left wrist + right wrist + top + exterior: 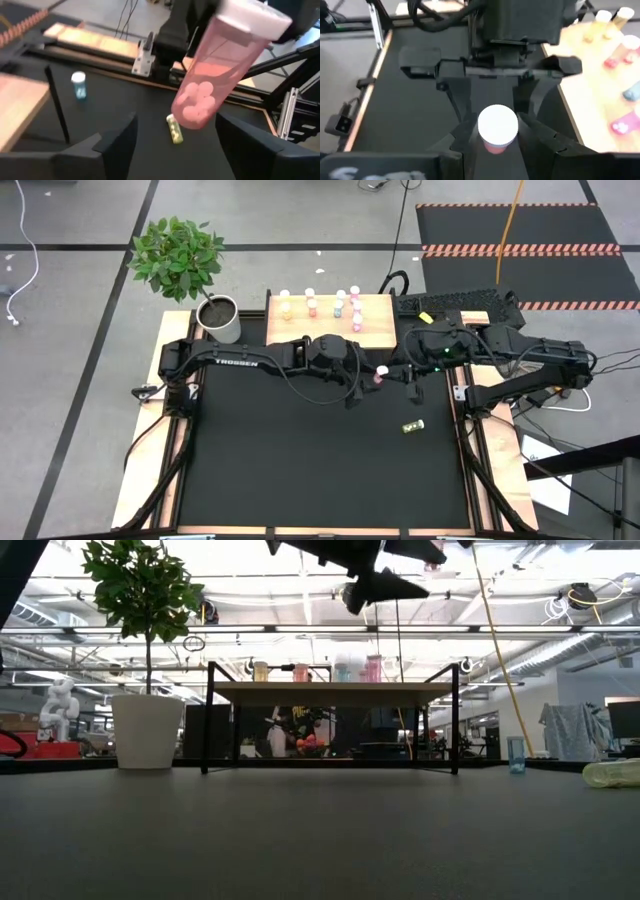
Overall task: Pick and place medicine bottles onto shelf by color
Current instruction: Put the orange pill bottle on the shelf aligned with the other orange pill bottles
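The pink bottle (496, 127) hangs between both claws, right claw (497, 132) grasping its cap while the left claw (170, 140) stands released, seemingly a handover toward the shelf (375, 335).

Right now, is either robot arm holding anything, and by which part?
The right end effector grips a pink bottle just under its white cap. The left end effector stands open, clear of it.

Two dark robot arms reach toward each other above the middle of the table, wrists nearly meeting. The left gripper (362, 385) has its fingers (117, 137) spread apart. The right gripper (496, 131) has its fingers closed around a pink white-capped bottle (496, 129).
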Tool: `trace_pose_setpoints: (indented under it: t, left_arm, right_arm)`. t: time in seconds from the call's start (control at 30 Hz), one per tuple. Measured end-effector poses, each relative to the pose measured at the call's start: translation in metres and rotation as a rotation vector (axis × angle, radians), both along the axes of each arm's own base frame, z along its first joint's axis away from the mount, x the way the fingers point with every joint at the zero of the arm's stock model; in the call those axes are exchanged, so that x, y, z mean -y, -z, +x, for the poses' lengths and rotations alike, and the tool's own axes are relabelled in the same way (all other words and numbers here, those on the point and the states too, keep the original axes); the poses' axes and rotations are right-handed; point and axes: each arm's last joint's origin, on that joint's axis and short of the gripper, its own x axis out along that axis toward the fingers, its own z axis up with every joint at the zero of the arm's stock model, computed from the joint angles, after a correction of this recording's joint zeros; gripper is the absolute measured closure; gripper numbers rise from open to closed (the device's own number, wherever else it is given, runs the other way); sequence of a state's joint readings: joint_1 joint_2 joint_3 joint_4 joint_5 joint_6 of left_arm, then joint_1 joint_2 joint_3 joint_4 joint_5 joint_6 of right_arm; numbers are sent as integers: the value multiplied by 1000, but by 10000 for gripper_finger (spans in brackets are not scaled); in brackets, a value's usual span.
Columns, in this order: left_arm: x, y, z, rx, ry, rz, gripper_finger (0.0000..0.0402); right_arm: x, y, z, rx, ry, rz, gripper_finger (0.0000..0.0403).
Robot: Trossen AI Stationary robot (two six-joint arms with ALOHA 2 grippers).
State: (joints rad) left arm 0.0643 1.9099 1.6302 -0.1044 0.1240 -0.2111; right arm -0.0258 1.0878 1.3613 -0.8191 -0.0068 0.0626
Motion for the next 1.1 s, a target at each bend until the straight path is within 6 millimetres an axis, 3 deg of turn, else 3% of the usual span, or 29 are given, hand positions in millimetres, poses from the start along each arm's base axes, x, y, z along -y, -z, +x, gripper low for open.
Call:
trace_pose_setpoints:
  t: [0.2,0.6,1.1]
  left_arm:
    - [4,-8,-9,-33,12,-6,113]
    - [13,-26,-14,57,66,91,162]
    - [18,-30,-13,99,81,99,172]
  right_arm:
    - [0,4,-2,-47,1,1,287]
    - [-1,1,1,-4,-32,43,287]
    - [-2,10,24,-21,-47,109,287]
